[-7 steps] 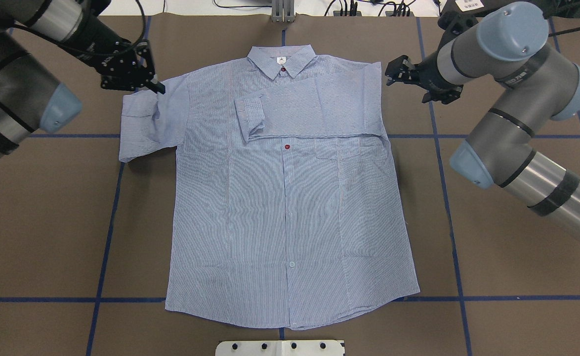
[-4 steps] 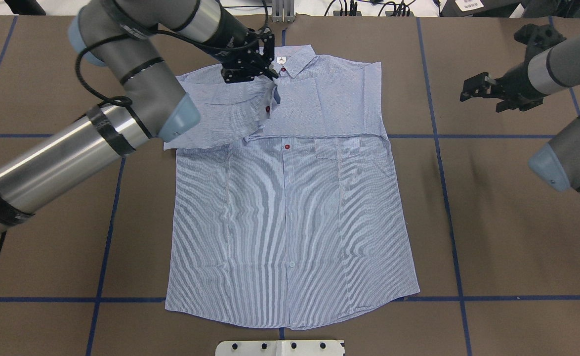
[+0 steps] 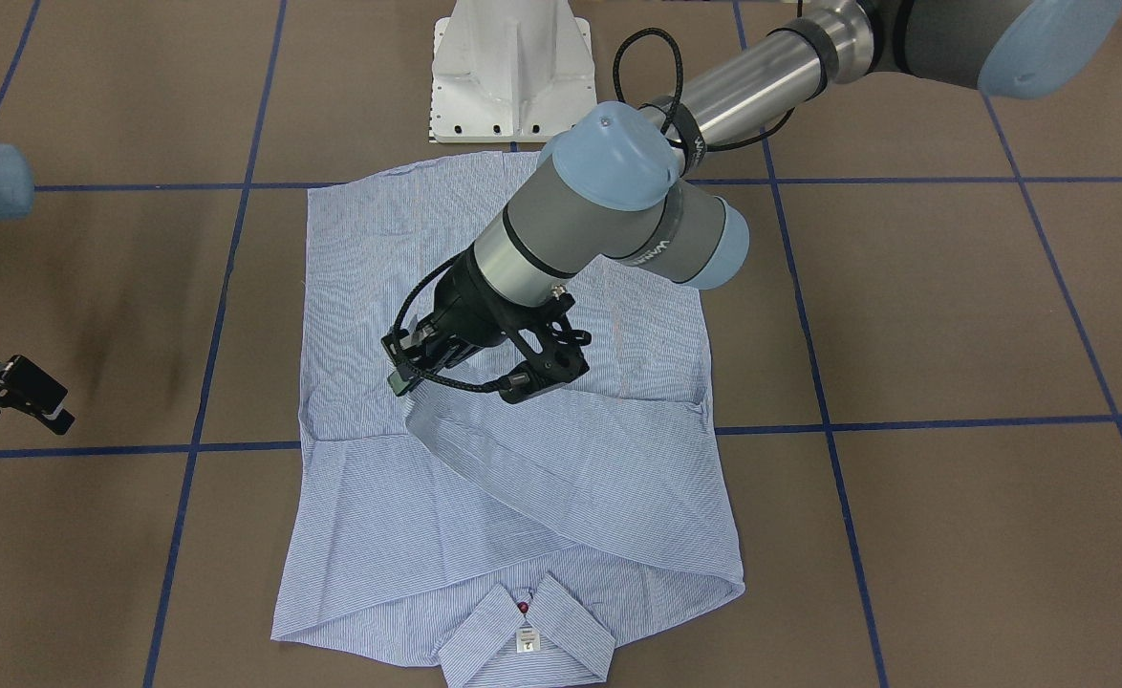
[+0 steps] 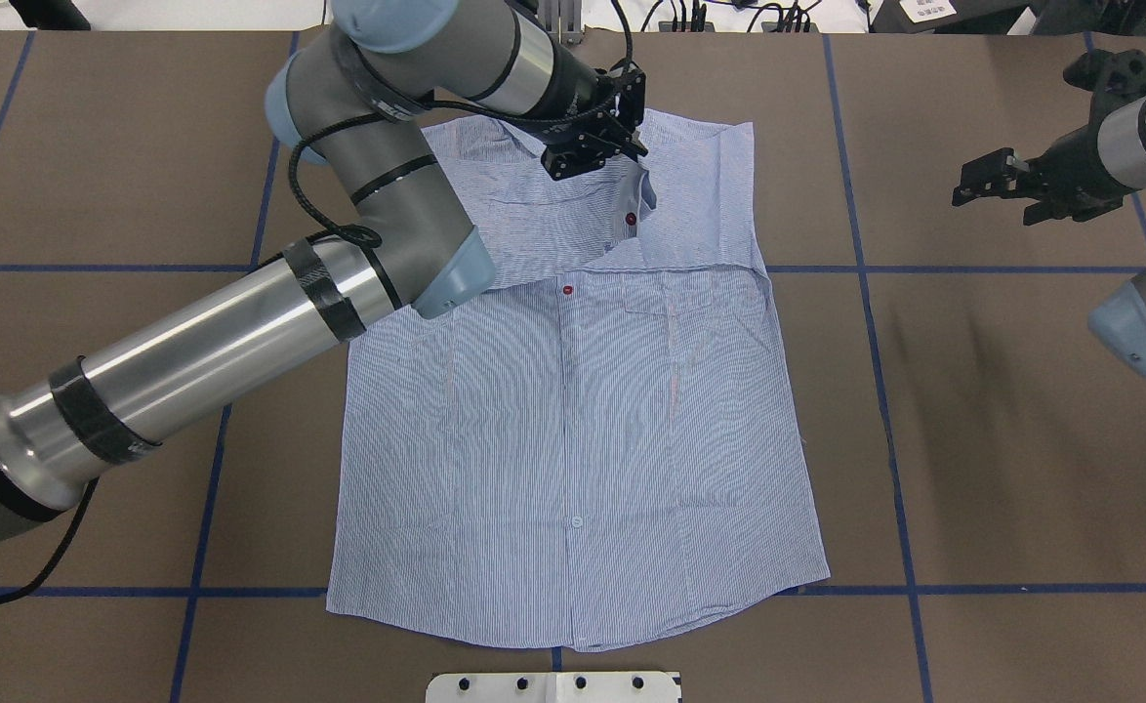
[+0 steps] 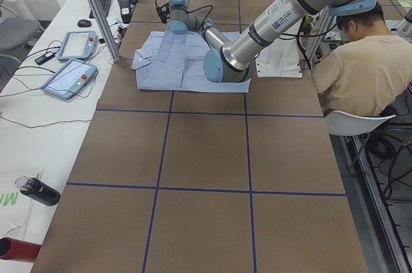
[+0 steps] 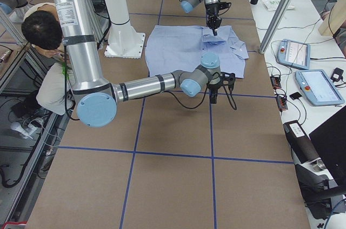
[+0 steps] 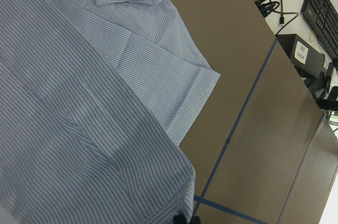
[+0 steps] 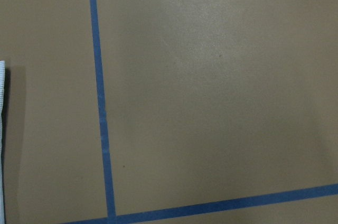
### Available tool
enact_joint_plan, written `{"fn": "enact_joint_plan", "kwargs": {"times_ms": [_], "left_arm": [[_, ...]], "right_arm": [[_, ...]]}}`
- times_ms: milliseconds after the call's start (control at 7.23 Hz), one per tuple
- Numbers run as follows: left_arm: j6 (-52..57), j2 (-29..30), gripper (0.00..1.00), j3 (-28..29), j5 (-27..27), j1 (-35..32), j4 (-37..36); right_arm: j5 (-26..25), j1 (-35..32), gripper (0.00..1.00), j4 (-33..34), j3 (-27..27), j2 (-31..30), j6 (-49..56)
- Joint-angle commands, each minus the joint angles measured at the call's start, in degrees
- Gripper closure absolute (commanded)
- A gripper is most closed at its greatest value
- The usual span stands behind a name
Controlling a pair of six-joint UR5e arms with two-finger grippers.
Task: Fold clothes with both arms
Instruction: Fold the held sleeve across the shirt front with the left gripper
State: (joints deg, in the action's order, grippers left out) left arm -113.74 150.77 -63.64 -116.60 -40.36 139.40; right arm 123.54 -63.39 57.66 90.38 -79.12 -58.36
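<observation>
**Shirt at the second sleeve fold**

Shirt [image 4: 573, 430] lies front up and spread flat in the middle of the brown counter [image 4: 1022, 439]. In the overhead view its hem is toward the bottom of the frame and its collar [image 3: 523, 621] toward the top. We see one sleeve [image 4: 710, 215], at the upper right of the garment, already laid across the chest. The left arm [image 4: 192, 361] reaches in from the lower left of that view. Its jaws are closed on the cuff [image 4: 634, 200] of the other sleeve [image 4: 534, 220], which hangs lifted above the chest near the collar. The right arm [image 4: 1139, 137] is at the upper right of the frame, well clear of the cloth. Its jaws stand apart and hold nothing, and its wrist camera shows counter, blue tape lines [image 4: 885, 391] and a thin strip of the shirt at the left edge.

We judge the task to be in its early part. One sleeve is folded and the second is in the air, not yet laid down. The body shows no fold, so we expect the side and hem folds remain.

As to writing, a small white neck label [image 3: 526, 642] sits inside the collar, but we cannot read its mark. Dark lettering runs along a joint of the left arm [image 3: 661, 253], too small for us to read with certainty. A red button [image 4: 569, 290] marks the placket below the folded sleeve.
</observation>
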Motion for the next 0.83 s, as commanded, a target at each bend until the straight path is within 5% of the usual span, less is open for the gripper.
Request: {"fn": "enact_joint_plan", "kwargs": {"times_ms": [0, 277, 415, 554, 692], "left_arm": [[-0.4, -0.1, 1.00, 0.4, 1.2, 1.2, 0.3], [-0.4, 0.0, 0.97, 0.4, 3.0, 1.6, 0.7], [-0.4, 0.1, 0.25, 0.4, 5.1, 2.3, 1.6], [-0.5, 0.3, 0.01, 0.3, 6.1, 2.5, 1.8], [-0.5, 0.3, 0.01, -0.3, 6.1, 2.4, 1.8]], "right_arm": [[-0.1, -0.1, 0.00, 0.0, -0.3, -0.1, -0.2], [-0.1, 0.0, 0.00, 0.0, -0.3, 0.0, -0.5], [-0.1, 0.0, 0.00, -0.1, -0.2, 0.1, -0.6], [-0.1, 0.0, 0.00, -0.2, 0.4, 0.1, -1.0], [-0.1, 0.1, 0.00, -0.2, 1.5, 0.0, -4.0]]}}
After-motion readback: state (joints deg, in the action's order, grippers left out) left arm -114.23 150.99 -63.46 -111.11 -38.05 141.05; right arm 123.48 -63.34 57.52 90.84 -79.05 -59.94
